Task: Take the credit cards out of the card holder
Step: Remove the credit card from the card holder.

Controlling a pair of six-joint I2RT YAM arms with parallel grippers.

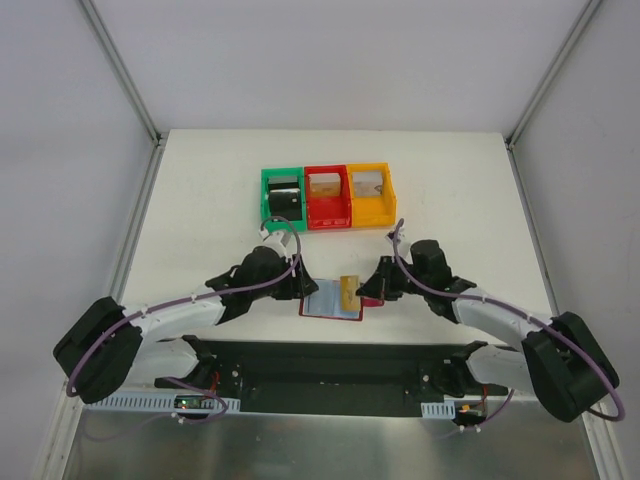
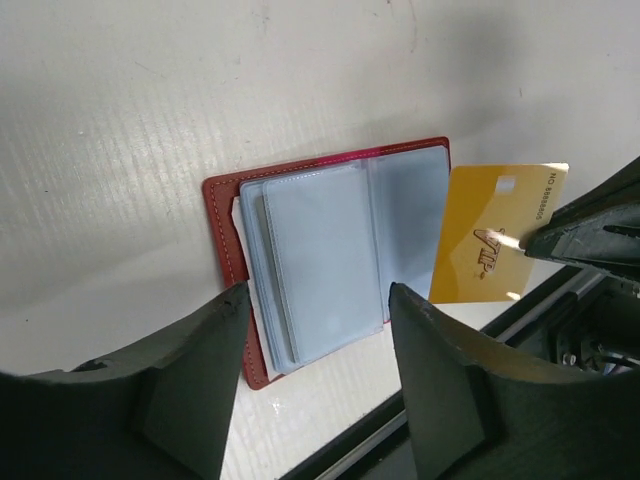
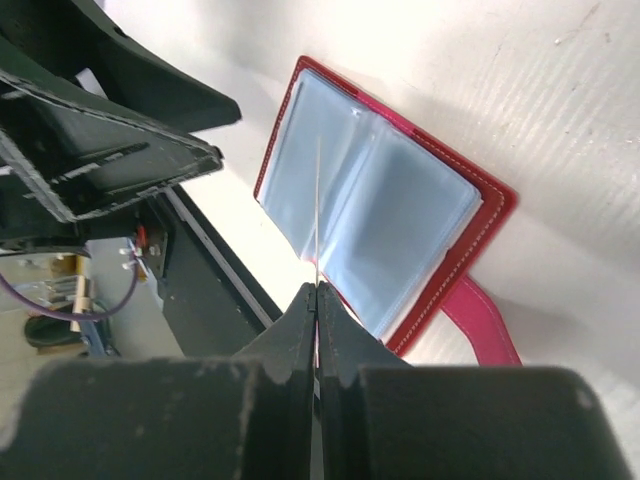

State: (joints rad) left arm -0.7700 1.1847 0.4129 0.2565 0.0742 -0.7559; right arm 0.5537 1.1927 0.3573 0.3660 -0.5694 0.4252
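Dark-red card holder lay open and flat on the white tabletop near its front edge, right fingers pinched a yellow credit card over the holder's right edge, left fingers spread apart, gripping nothing, above the holder's left half.

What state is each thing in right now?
Dark-red stitched bi-fold card holder: lying open, clear sleeves facing up.
Yellow plastic VIP card: out of its sleeve, pinched on edge.
Left end effector: open, over the holder, holding nothing.
Right end effector: shut on the yellow card.
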